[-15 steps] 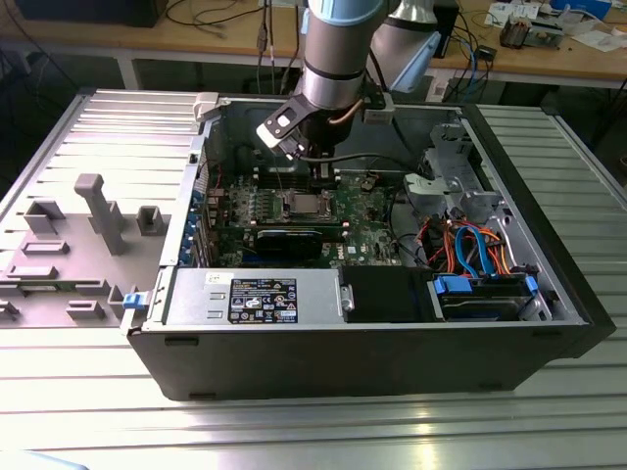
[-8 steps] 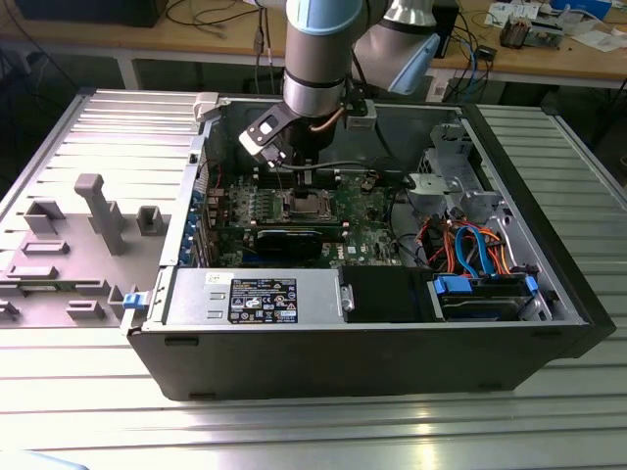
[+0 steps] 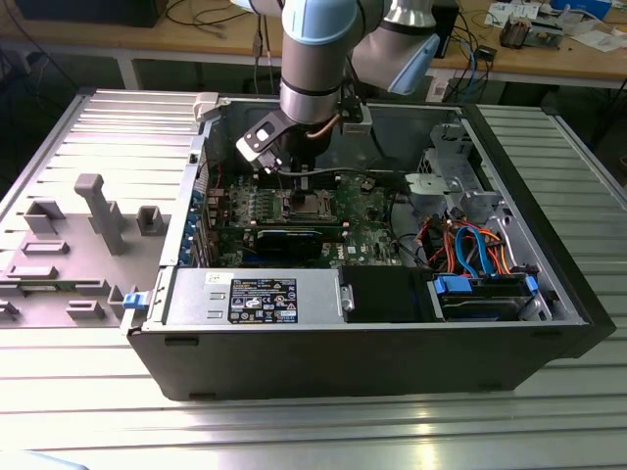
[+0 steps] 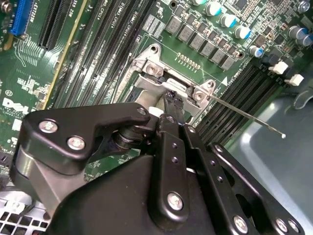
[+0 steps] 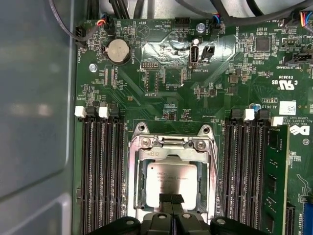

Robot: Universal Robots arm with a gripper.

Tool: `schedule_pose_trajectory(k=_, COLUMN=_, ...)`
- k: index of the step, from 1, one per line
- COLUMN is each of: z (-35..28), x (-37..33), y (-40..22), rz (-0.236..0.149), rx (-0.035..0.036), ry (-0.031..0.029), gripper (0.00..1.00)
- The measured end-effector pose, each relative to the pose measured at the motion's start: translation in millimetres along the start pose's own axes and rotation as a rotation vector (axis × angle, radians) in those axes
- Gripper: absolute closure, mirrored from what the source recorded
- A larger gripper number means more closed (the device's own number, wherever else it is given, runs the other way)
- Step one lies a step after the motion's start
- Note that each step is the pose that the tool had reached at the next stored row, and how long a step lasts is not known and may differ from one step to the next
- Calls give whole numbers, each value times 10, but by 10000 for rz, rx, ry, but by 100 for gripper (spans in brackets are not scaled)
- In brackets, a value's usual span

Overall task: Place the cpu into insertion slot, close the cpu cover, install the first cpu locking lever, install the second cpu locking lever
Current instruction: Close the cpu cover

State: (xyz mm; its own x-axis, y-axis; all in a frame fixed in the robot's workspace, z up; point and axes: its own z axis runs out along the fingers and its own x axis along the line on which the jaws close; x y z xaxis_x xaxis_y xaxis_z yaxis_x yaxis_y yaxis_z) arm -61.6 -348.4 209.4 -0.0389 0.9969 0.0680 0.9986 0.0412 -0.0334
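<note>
Fingers (image 5: 165,201) of the gripper (image 5: 172,201) are drawn together with nothing visible between them. Their tips are poised over one edge of the cpu (image 5: 172,182); contact cannot be confirmed. The chip lies flat in the insertion slot (image 5: 142,196) at mid-board on the green circuit board (image 5: 161,83), between two banks of memory slots (image 5: 100,166). The cpu cover (image 5: 171,152) appears lowered around it, though whether it lies fully flat cannot be told.

Handling, as judged: the chip is light, rigid and smooth-topped, with delicate contacts beneath, so it is best taken by opposite edges. The cover is thin, stiff, hinged sheet metal, best pressed at its free edge.

The first wrist view looks straight down on chip and frame. The second wrist view, taken obliquely, brings out a thin wire locking lever (image 4: 247,114) standing free from a socket corner toward the board's edge. The exterior view shows the arm (image 3: 313,59) reaching down into the open computer case (image 3: 343,362).
</note>
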Motion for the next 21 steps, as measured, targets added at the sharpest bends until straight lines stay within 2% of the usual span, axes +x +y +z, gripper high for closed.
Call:
schedule_pose_trajectory(k=7, z=46, x=-3, y=-2, rz=0, rx=2, ry=-2, gripper=89)
schedule_pose_trajectory(k=8, z=35, x=0, y=-2, rz=-1, rx=-9, ry=13, gripper=89)
schedule_pose_trajectory(k=10, z=-51, x=4, y=-6, rz=1, rx=-2, ry=2, gripper=89)
schedule_pose_trajectory(k=13, z=-116, x=8, y=3, rz=-5, rx=4, ry=6, gripper=89)
schedule_pose_trajectory(k=16, z=-140, x=9, y=35, rz=-142, rx=44, ry=57, gripper=89)
schedule_pose_trajectory(k=21, z=-167, x=9, y=41, rz=-242, rx=55, ry=73, gripper=89)
